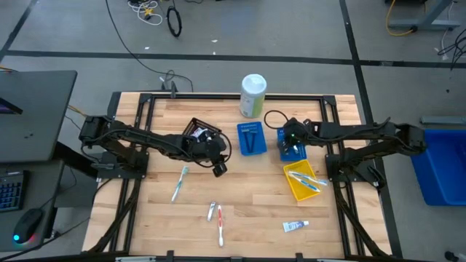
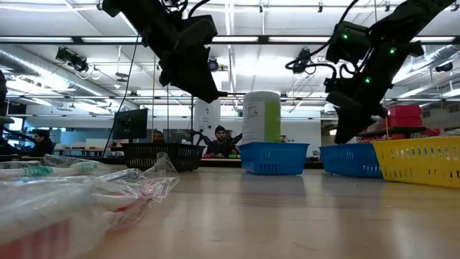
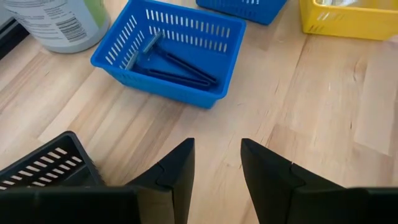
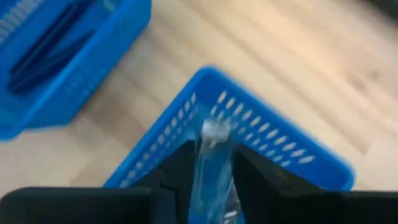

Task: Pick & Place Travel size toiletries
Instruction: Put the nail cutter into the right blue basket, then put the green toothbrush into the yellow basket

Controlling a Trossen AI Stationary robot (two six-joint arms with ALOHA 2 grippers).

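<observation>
the right gripper point(image 4: 208, 165), over the blue bin point(image 4: 261, 118) at three o'clock, clasps a blurred clear-blue item point(image 4: 211, 155), probably a toothpaste tube. the centre blue bin point(image 3: 180, 50) holds dark razors point(image 3: 174, 62); the yellow bin point(image 1: 301, 181) holds toothbrushes. the left gripper point(image 3: 214, 171) hangs unclenched and empty. loose toiletries point(image 1: 217, 217) lie at six o'clock.
</observation>
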